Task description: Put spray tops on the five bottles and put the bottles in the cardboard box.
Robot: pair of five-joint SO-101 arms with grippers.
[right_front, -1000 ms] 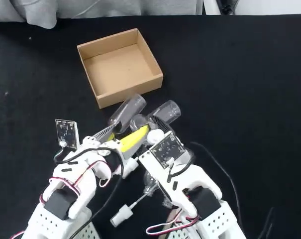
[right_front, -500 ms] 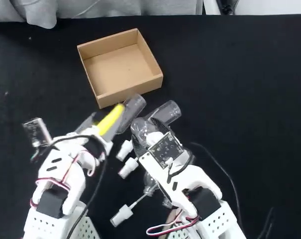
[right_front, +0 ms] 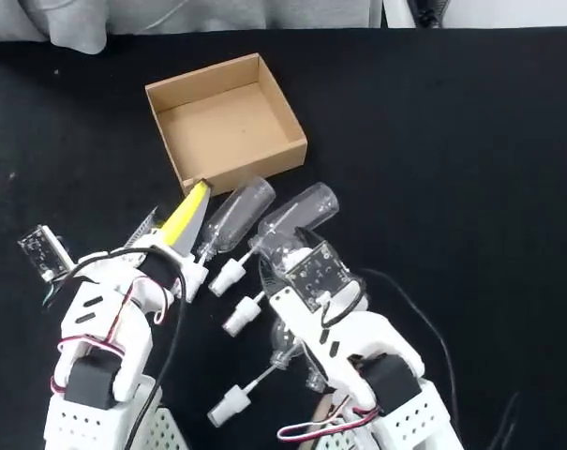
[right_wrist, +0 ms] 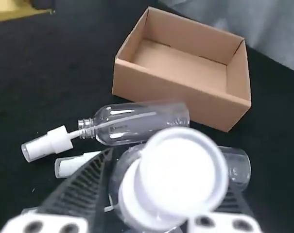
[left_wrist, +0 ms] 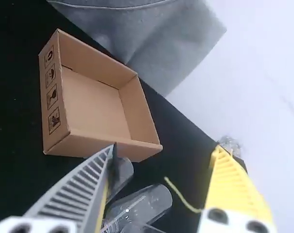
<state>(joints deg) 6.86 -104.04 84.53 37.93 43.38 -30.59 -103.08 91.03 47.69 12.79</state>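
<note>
Black bench [right_front: 470, 141], cardboard box [right_front: 250, 172], bottles just in front of it.
One bottle [right_front: 238, 214] lies beside the box's front wall; the right hand [right_wrist: 166, 194] grips a capped bottle [right_wrist: 178, 172], the left hand [right_front: 179, 200] hangs spread open; loose spray tops [right_front: 242, 315] lie near.

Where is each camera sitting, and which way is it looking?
High view: fixed above the black table, looking down at the cardboard box, left gripper and right gripper.
Left wrist view: on the left arm's wrist, looking between its open fingers toward the box.
Right wrist view: on the right arm's wrist, looking past the bottle in its shut fingers toward the box.
Shared: all three views show the box.
</note>
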